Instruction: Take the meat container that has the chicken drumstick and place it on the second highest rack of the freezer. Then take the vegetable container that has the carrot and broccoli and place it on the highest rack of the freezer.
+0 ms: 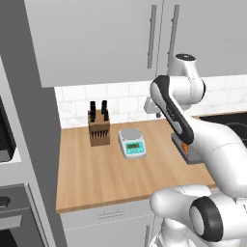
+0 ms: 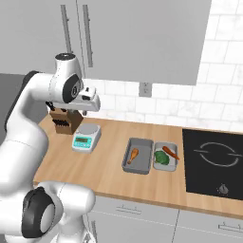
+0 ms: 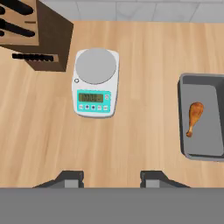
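The pincer hangs wide and empty above the table; the meat container lies off to its right, long axis running away from it.

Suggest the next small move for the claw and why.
Probably shift the open claw sideways over the grey rectangular meat container holding the orange chicken drumstick. The claw now hangs above bare wooden counter near the white kitchen scale, holding nothing.
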Controlling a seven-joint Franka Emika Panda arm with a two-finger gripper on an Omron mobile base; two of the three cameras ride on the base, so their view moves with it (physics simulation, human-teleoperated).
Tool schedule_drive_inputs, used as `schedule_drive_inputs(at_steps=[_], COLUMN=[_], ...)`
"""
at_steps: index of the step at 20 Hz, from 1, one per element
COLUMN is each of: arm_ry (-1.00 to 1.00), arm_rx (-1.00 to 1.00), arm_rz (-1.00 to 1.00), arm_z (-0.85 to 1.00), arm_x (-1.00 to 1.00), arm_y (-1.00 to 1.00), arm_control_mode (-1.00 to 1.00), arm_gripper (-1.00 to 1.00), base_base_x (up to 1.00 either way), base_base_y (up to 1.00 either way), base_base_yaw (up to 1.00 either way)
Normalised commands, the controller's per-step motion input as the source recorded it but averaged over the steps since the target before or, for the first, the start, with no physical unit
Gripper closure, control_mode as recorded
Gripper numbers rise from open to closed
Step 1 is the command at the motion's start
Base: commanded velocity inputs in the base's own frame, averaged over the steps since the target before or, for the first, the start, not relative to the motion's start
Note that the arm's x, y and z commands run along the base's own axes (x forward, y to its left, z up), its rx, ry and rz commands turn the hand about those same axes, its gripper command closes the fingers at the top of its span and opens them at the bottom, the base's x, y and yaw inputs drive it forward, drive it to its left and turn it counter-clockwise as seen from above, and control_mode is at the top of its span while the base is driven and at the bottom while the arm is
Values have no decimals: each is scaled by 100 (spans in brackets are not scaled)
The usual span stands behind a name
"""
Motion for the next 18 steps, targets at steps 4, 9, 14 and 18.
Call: schedule_drive_inputs(at_steps=[4,9,14,18], arm_ry=[-4,-12,-23,-20], arm_rx=[3,14,9,21], arm_rz=[-3,-6,-40,-56], arm_z=[-1,-2,-35,-55], arm_x=[-48,-86,-46,-1], arm_y=[-38,-81,-56,-56], arm_control_mode=[-100,-100,-100,-100], arm_gripper=[-100,-100,-100,-100], base_base_x=[0,0,0,0], base_base_y=[0,0,0,0], base_base_yaw=[0,0,0,0])
